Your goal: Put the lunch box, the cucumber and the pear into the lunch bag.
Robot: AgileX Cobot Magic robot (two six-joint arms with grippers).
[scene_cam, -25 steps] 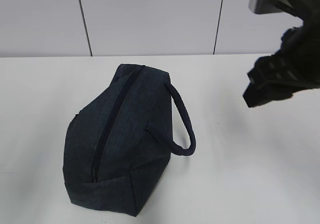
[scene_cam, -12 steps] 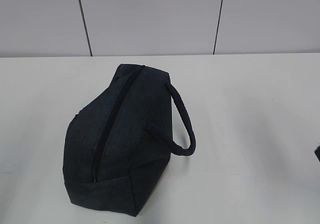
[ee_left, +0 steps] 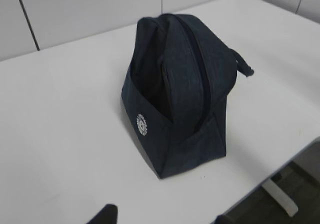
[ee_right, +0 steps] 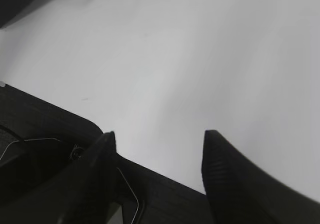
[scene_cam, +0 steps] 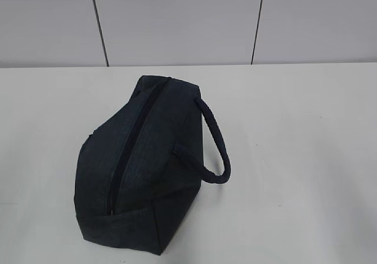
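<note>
Lunch bag [scene_cam: 138, 170] zipped shut on table [scene_cam: 294, 158], loop handle [scene_cam: 215, 143] on its right. Left gripper [ee_left: 162, 219] and right gripper [ee_right: 157, 156] both open, empty, off the bag.

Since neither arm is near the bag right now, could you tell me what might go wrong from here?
1. The bag's zipper looks shut, so it seems nothing can go in until it is opened.
2. The box, cucumber and pear appear in no view, so finding them may take searching.
3. The bag leans on the table; tugging its handle could tip or drag it.
</note>
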